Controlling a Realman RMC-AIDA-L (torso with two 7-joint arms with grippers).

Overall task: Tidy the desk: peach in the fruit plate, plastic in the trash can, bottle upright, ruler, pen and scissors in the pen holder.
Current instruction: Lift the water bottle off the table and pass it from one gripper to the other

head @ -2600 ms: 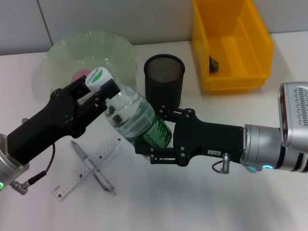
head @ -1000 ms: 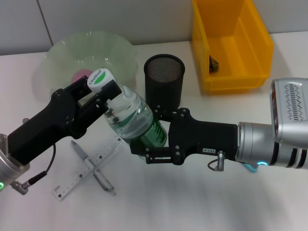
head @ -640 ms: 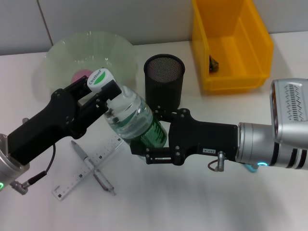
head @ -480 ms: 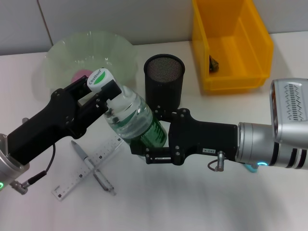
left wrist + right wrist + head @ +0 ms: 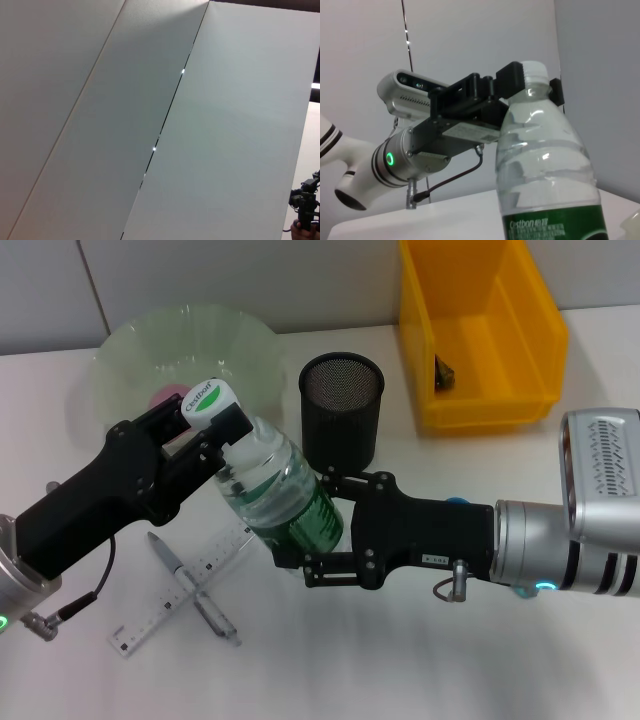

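Note:
A clear water bottle [image 5: 275, 490] with a green label is held off the table, tilted, its white cap [image 5: 205, 401] pointing to the back left. My left gripper [image 5: 215, 430] is shut on its neck just under the cap. My right gripper [image 5: 303, 530] is shut around its lower, labelled part. In the right wrist view the bottle [image 5: 547, 165] rises in front, with the left gripper [image 5: 530, 86] clamping the cap end. A pink peach [image 5: 166, 397] lies in the green fruit plate [image 5: 150, 345]. The ruler [image 5: 150, 615] and pen [image 5: 205, 605] lie crossed on the table under my left arm. The scissors are mostly hidden under my right arm, and the plastic is out of view.
The black mesh pen holder [image 5: 342, 405] stands just behind the bottle. A yellow bin [image 5: 490, 335] sits at the back right with a small dark item [image 5: 443, 371] inside. The left wrist view shows mostly wall panels.
The bottle's lower end has moved only slightly with my right gripper, so the tilt is nearly the same. My left gripper has stayed at the cap.

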